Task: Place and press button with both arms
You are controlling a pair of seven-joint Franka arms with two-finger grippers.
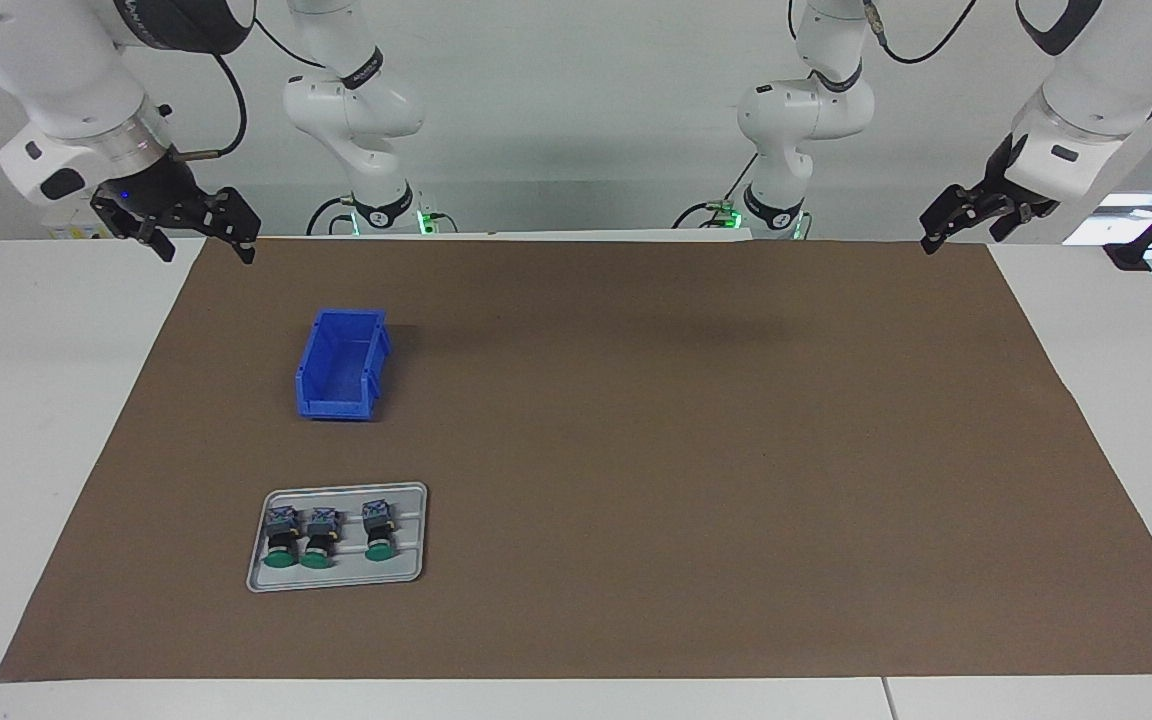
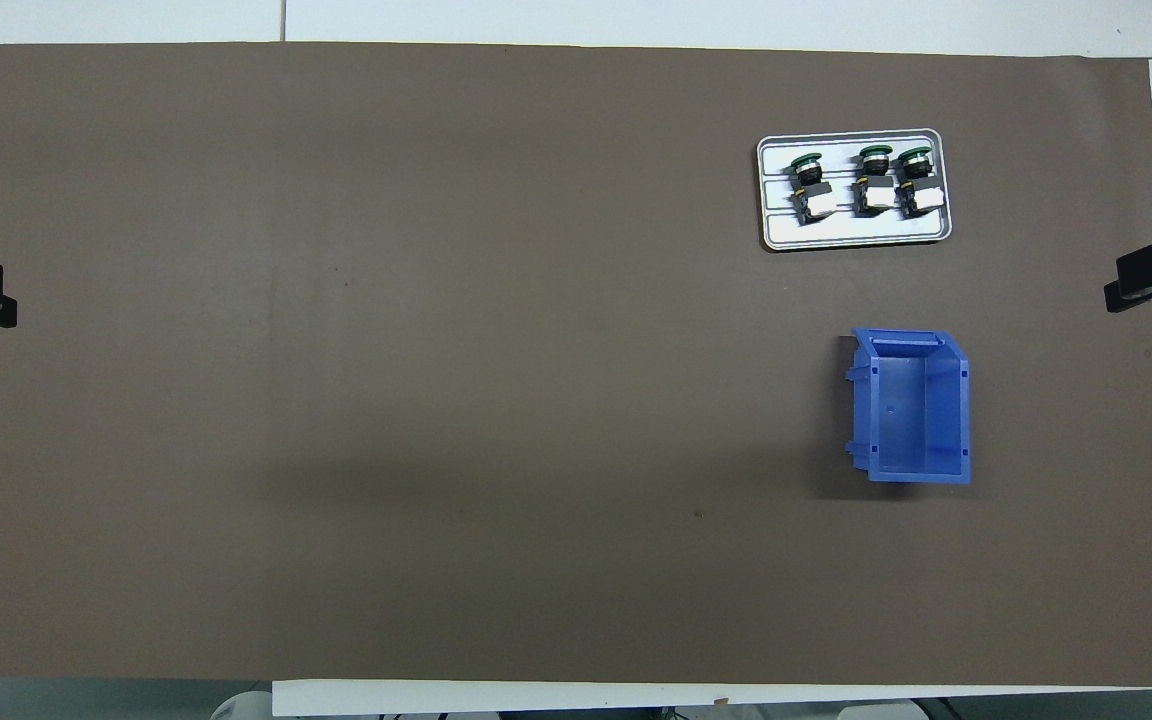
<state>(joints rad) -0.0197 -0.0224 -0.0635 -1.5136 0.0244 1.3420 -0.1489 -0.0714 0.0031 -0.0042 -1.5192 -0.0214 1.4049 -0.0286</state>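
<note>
Three green-capped buttons [image 1: 321, 536] lying side by side on a grey tray [image 1: 406, 574], far from the robots, toward the right arm's end of the counter [image 1: 636, 450]. Blue bin [image 1: 341, 364] just nearer to the robots than the tray, apart from it. Right end effector [image 1: 204, 243] raised over the counter's edge, fingers spread wide, holding nothing. Left end effector [image 1: 956, 222] raised at the left arm's end; fingers spread wide.

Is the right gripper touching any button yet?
Apart. The facing view shows the right gripper raised at the mat's edge, with the blue bin between it and the buttons.
</note>
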